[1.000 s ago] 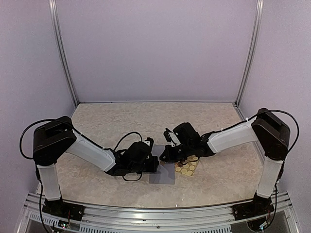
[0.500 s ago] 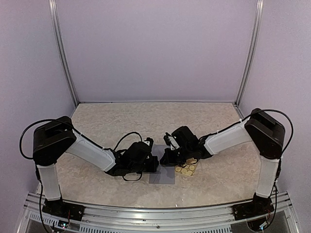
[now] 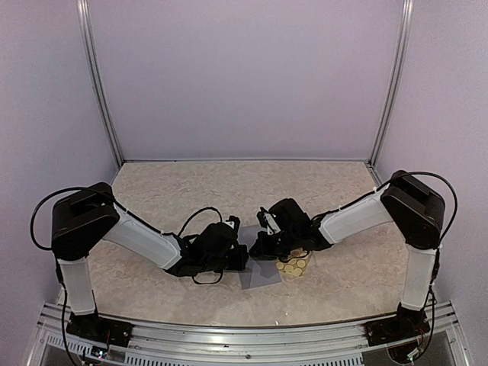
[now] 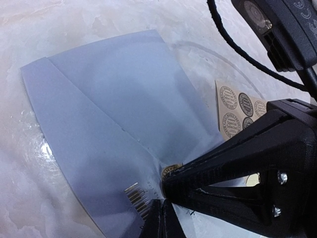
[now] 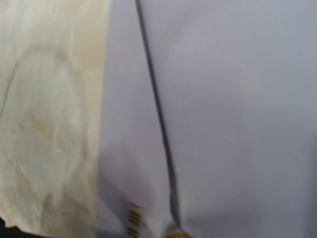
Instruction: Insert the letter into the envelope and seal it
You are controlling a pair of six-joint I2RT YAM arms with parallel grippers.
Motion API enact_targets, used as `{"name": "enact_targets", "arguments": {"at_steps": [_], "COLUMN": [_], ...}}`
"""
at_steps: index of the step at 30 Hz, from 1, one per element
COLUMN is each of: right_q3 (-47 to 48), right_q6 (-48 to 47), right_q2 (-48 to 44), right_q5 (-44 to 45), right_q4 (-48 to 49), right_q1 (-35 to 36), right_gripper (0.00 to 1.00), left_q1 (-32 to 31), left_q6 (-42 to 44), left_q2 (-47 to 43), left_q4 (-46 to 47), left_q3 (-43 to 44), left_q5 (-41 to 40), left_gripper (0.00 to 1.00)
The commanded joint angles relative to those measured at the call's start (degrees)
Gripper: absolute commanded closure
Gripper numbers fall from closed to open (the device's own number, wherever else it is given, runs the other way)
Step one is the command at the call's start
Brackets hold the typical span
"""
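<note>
surface: a pale beige tabletop (image 3: 191,191) with a marbled, cloudy pattern; it shines a little beside the paper in the left wrist view.
room: plain lavender walls (image 3: 244,76) close in the back and both sides, with thin metal posts (image 3: 99,84) at the back corners and a ribbed metal rail (image 3: 244,335) along the near edge.
envelope (image 4: 114,124): flat grey-lavender paper lying near the front middle of the tabletop, between the two arms. its triangular flap is folded down, and a small block of printed bars (image 4: 136,196) sits near the flap tip.
gold sticker (image 4: 171,170): a small round seal at the flap tip, mostly hidden.
sticker sheet (image 4: 237,106): a tan sheet of round stickers just right of the envelope.
left claw (image 4: 158,218): low over the envelope's near part, its fingers drawn together to a point.
right claw (image 4: 167,182): reaching in from the right, its fingers closed to a point at the gold sticker; whether it pinches or presses the sticker cannot be told.
cable (image 4: 233,47): a black lead arcs above the sticker sheet.
</note>
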Motion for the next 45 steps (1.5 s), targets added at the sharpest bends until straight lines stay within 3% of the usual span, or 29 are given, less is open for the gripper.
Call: {"name": "enact_targets", "arguments": {"at_steps": [1, 34, 45], "right_q3": [-2.66, -11.0, -7.35], "right_q6": [1.07, 1.4, -3.63], "right_q2": [2.85, -4.03, -9.66], "right_q5": [2.44, 5.94, 0.45], "right_q4": [-4.42, -8.79, -3.56], "right_q1": [-0.25, -0.22, -0.25], "right_gripper": [1.0, 1.0, 1.0], "left_q1": [-0.22, 0.31, -0.47], "left_q6": [-0.63, -2.53, 0.73], "left_q2": [2.07, 1.47, -0.12], "left_q4": [-10.81, -11.66, -9.63], "left_q3": [-2.35, -3.74, -4.52], "left_q5": [-0.25, -1.77, -0.76], "left_gripper": [1.0, 1.0, 1.0]}}
